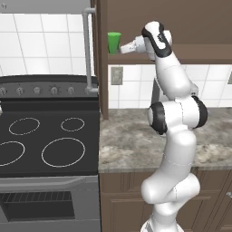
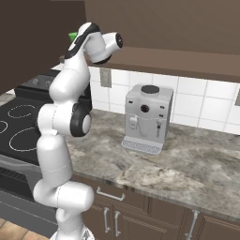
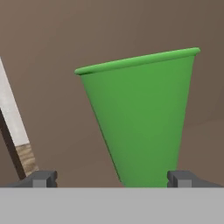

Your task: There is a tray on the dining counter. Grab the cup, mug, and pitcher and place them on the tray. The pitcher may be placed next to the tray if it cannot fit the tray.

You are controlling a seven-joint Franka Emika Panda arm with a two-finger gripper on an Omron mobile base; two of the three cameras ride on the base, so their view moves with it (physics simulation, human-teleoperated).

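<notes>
My gripper point(image 3: 111, 178) stands spread wide, holding nothing, its 2 dark fingertips point(image 3: 40, 178) showing at the lower left and lower right of the hand view with the cup point(image 3: 140, 118) between them and just ahead. In the left base view the cup point(image 1: 113, 43) sits at the upper middle of the frame, on a shelf inside the brown wall cabinet point(image 1: 204, 27), with my hand reaching toward it from the right. To do this grasp well, I judge I should ease forward until the fingers flank the cup's body, keep it centred between them, then close on the lower half, where the taper is narrower. The cup stands upright, mouth up, its long axis vertical in the room; it looks tilted in the hand view because my hand is rolled.
</notes>
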